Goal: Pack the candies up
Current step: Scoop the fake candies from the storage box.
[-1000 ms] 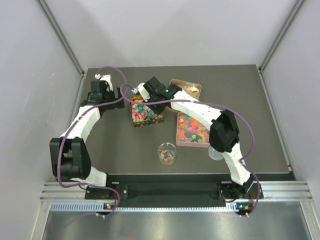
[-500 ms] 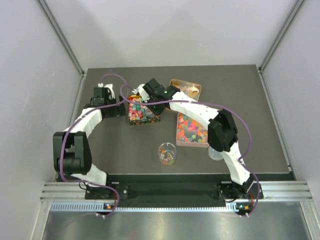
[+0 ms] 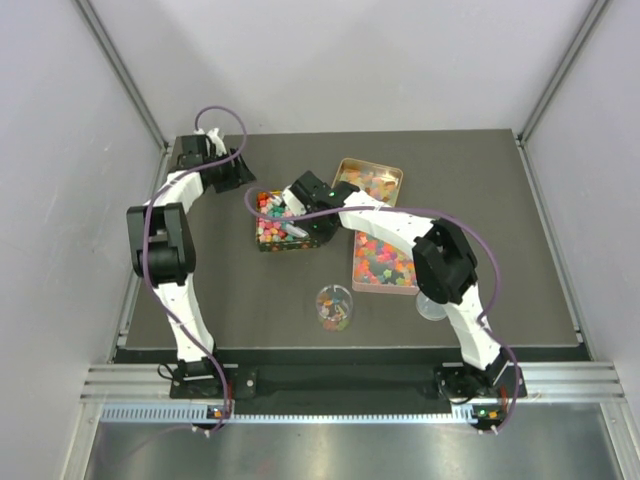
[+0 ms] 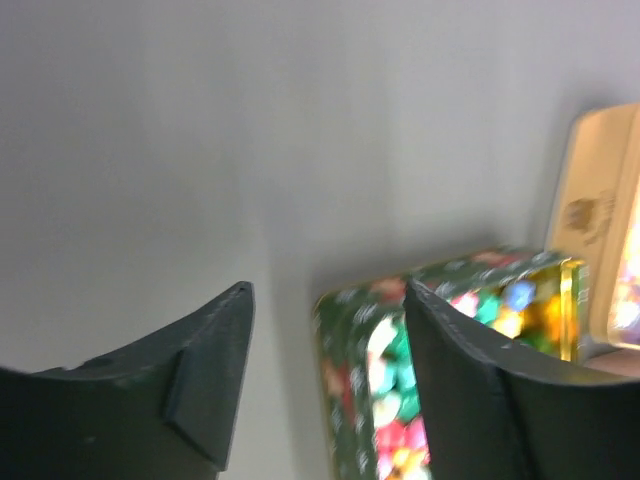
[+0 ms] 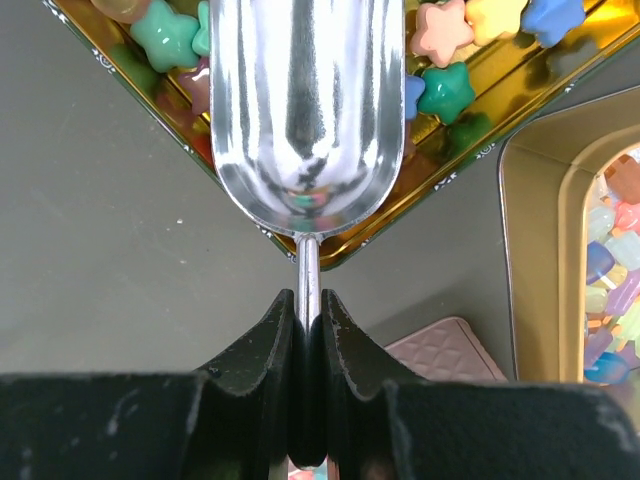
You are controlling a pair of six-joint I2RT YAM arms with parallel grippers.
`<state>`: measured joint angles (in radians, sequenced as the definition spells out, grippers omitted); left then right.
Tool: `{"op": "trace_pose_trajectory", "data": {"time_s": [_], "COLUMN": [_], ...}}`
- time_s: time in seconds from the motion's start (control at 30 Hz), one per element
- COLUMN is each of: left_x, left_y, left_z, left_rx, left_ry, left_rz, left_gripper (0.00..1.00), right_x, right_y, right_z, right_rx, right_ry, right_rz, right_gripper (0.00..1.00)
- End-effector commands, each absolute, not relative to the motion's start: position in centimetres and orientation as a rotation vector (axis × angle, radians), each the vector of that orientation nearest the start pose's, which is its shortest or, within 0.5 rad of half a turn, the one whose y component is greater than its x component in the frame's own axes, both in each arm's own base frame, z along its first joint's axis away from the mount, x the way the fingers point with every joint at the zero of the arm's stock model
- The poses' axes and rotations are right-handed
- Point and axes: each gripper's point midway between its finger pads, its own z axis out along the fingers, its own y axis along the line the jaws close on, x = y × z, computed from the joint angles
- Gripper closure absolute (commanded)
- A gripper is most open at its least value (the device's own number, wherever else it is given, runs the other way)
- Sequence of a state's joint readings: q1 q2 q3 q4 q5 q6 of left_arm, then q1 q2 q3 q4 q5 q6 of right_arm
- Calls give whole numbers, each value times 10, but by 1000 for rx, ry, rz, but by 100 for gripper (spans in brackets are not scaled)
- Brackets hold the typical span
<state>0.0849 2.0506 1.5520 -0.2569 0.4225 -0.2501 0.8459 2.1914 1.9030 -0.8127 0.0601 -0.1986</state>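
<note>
The right claw [image 5: 308,300] is clenched on the thin stem of a shiny silver metal scoop [image 5: 305,110], with its two black fingers [image 5: 255,340] pressed together around the wire. Just past the fingertips the scoop's bowl widens. It lies over the near corner of a dark green patterned tin with a gold lining [image 5: 462,152], and its polished inside mirrors patches of colour. Around the bowl, inside that tin, lie the candies [image 5: 445,90]: small star-shaped pieces in pink, green, yellow and blue. To the right, apart from the green tin, a cream-gold rectangular tin [image 5: 535,260] holds paler, translucent pieces. Near the claw a corner of a pink quilted tin [image 5: 445,345] shows. Everything rests on the dark grey counter [image 5: 120,260].

From above, the pink tin is full of mixed candies and sits to the right of the green one. A small clear plastic cup [image 3: 335,307] with a few candies stands closer to the arm bases. A second clear cup [image 3: 432,306] is partly hidden under the right arm's elbow.

The left claw [image 4: 328,300] is released, its fingers spread with nothing between them. It sits near the far left corner of the counter, apart from the green tin, which appears blurred behind its right finger.
</note>
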Motion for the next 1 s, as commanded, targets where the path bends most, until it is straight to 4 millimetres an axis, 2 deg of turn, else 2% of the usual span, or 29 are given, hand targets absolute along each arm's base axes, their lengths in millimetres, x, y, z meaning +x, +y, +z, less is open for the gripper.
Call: {"op": "trace_pose_trajectory", "data": {"time_s": [0.0, 0.07, 0.23, 0.4, 0.43, 0.5, 0.53, 0.57, 0.6, 0.63, 0.67, 0.73, 0.8, 0.83, 0.9, 0.93, 0.97], "left_x": [559, 565, 565, 556, 554, 545, 541, 530, 524, 519, 508, 497, 483, 480, 471, 469, 465], "left_y": [-62, -66, -78, -84, -88, -92, -95, -97, -99, -100, -99, -100, -101, -101, -100, -99, -99], "left_z": [109, 98, 95, 83, 86, 81, 89, 81, 83, 95, 87, 96, 90, 96, 92, 96, 94], "left_rx": [-138, -141, -55, -42, -27, -21, -4, -4, 3, 18, 19, 36, 36, 46, 33, 36, 32], "left_ry": [2233, 2245, 2231, 2253, 2249, 2269, 2259, 2284, 2287, 2270, 2291, 2284, 2309, 2301, 2320, 2314, 2320], "left_rz": [-819, -845, -833, -854, -869, -878, -881, -884, -882, -877, -876, -878, -887, -881, -875, -867, -865], "left_gripper": [38, 39, 38, 37, 37, 38, 38, 38, 37, 38, 38, 38, 37, 37, 37, 37, 37], "right_x": [337, 340, 344, 340, 339, 342, 343, 348, 351, 354, 357, 358, 357, 352, 350, 346, 349], "right_y": [350, 351, 353, 358, 360, 366, 368, 371, 371, 372, 372, 371, 372, 373, 376, 372, 372], "right_z": [95, 103, 125, 130, 130, 132, 134, 139, 139, 141, 144, 148, 151, 152, 163, 163, 174], "right_rx": [-1337, -1325, -1327, -1347, -1352, -1354, -1352, -1346, -1342, -1341, -1338, -1341, -1365, -1392, -1456, -1508, -1576], "right_ry": [2331, 2318, 2264, 2237, 2232, 2218, 2211, 2192, 2189, 2177, 2166, 2153, 2131, 2126, 2070, 2069, 1997], "right_rz": [128, 129, 116, 113, 113, 116, 112, 109, 90, 78, 66, 55, 55, 67, 76, 69, 42], "right_gripper": [100, 100, 100, 100, 100, 100, 100, 100, 100, 100, 100, 100, 100, 100, 100, 100, 100]}}
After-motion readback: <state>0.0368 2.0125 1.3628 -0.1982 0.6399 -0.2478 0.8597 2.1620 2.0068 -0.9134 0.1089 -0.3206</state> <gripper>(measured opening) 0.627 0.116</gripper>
